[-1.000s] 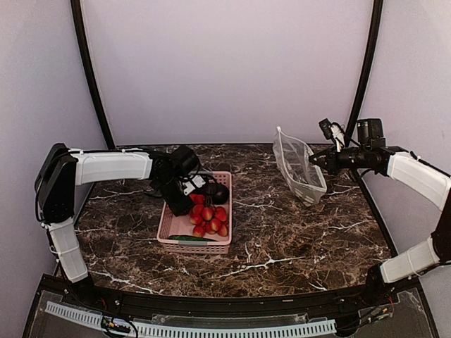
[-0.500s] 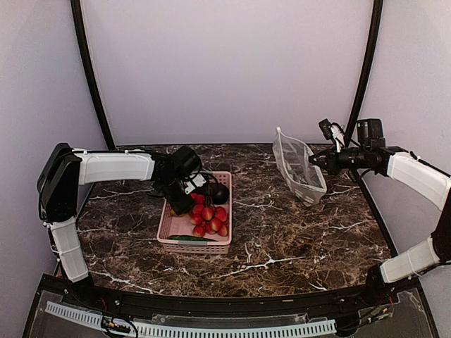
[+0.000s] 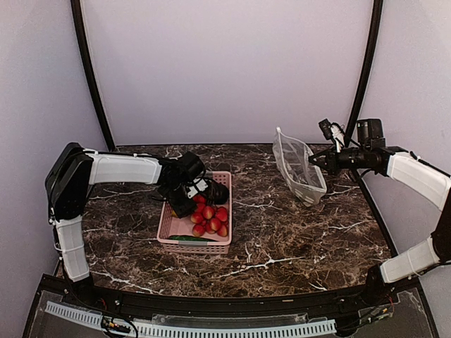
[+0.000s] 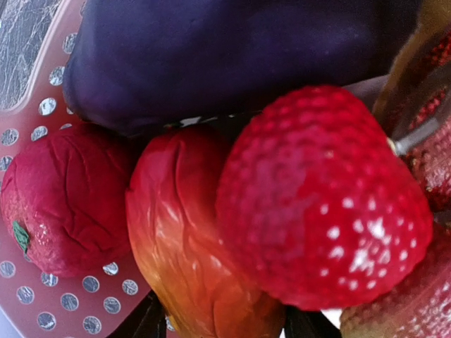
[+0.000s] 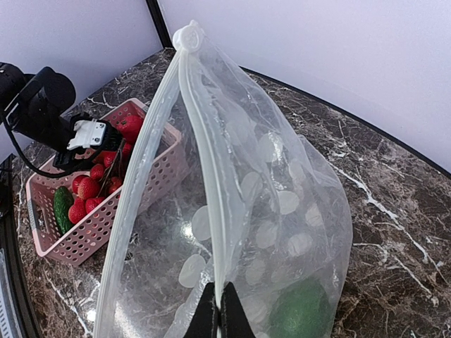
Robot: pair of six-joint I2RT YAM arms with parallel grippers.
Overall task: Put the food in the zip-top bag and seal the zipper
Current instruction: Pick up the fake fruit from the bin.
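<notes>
A: Where is the food [image 3: 210, 217]?
B: Mostly in a pink basket [image 3: 169, 231] on the table [image 3: 296, 236]. The left tool [image 3: 183, 205] is down among it, grip unclear. The right tool [image 5: 222, 320], pinched together on the zip-top bag [image 5: 268, 190], holds it upright with a green pepper [image 5: 299, 310] inside.

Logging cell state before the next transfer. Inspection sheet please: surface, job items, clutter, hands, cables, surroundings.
surface: dark marble table, white veining.
job's things: zip-top bag held upright, zipper unsealed, a green item inside. Red fruits, cucumber, eggplant and mango lie in the pink basket.
clutter: nothing seen.
hands: left hand down among the fruit in the basket, grip unclear; right hand shut on the bag's mouth edge.
cables: black lead loops off the left wrist.
surroundings: plain pale walls, black curved poles.
</notes>
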